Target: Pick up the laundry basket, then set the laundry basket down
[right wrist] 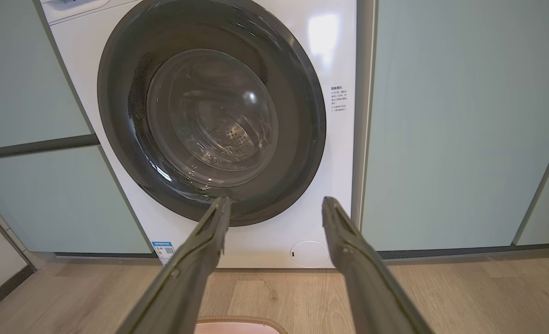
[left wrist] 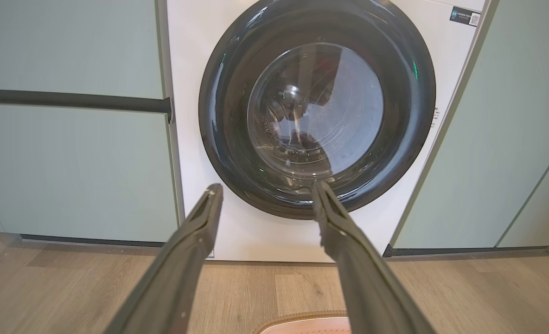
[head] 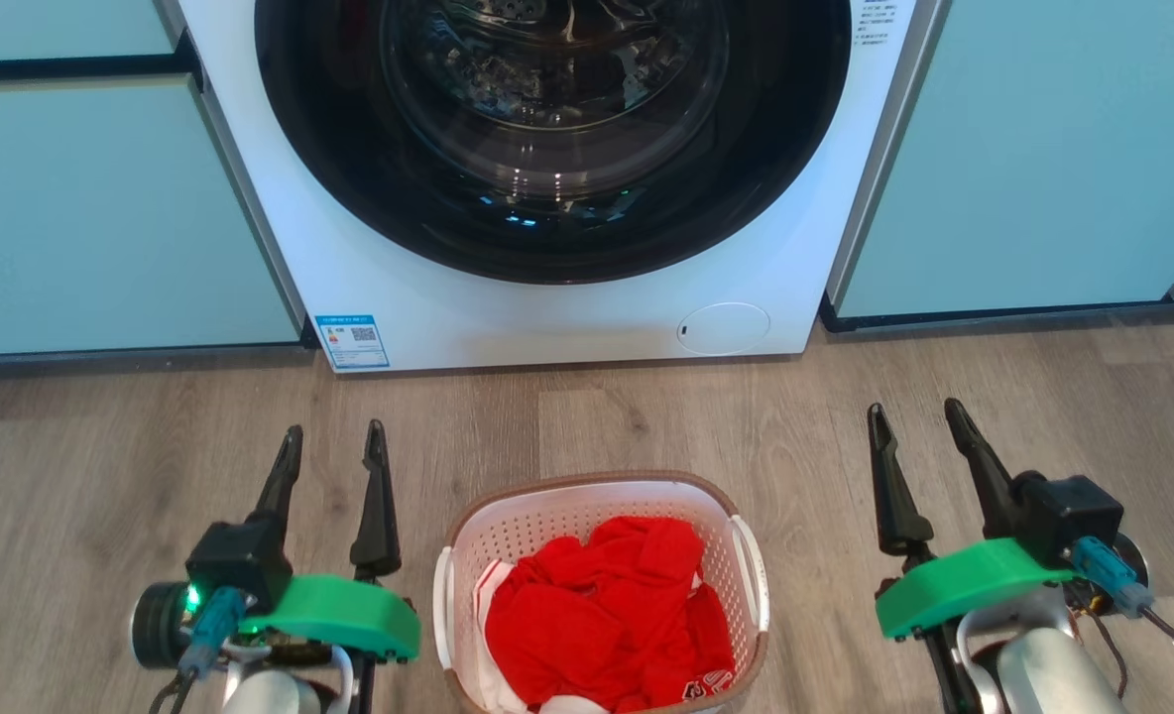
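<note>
Our left tool point(head: 335, 428) and right tool point(head: 915, 407) both stand with fingers spread wide and hold nothing, one on either side of the laundry basket point(head: 547, 521) and clear of it. The laundry basket rests on the wooden floor point(head: 646, 416) between them, in front of the white washing machine point(head: 547, 322), with red clothes point(head: 612, 605) heaped inside it.

Bright, even light; glare on the washer door point(right wrist: 209, 134); wrist-view edges bowed.
</note>
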### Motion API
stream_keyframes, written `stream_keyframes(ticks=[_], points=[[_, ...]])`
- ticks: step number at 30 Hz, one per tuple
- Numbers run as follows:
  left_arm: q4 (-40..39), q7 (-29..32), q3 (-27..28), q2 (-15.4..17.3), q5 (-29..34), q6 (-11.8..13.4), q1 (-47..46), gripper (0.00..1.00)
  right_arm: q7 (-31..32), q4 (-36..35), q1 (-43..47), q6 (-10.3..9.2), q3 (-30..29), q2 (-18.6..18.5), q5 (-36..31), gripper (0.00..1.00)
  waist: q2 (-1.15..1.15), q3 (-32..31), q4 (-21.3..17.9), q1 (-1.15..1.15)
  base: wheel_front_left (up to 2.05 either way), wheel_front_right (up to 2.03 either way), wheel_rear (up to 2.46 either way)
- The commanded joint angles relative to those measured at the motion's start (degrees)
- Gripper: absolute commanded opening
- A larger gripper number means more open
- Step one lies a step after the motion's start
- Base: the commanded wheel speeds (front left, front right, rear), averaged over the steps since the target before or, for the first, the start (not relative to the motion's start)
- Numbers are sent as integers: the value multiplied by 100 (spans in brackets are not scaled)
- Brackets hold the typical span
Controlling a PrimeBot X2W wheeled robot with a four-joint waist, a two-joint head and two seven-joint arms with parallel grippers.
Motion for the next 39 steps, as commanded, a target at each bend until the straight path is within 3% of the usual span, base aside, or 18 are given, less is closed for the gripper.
stream_keyframes(ticks=[1,39], points=[[-189,-37,199,-22,-34,-24,-218,100,-70,-162,-124,-11,104,32,34,100,0,-1,-5,0,0,0,0],[141,-37,250,-22,-365,-87,-247,100,-70,-71,-169,-11,101,33,53,100,0,-3,-69,0,0,0,0]])
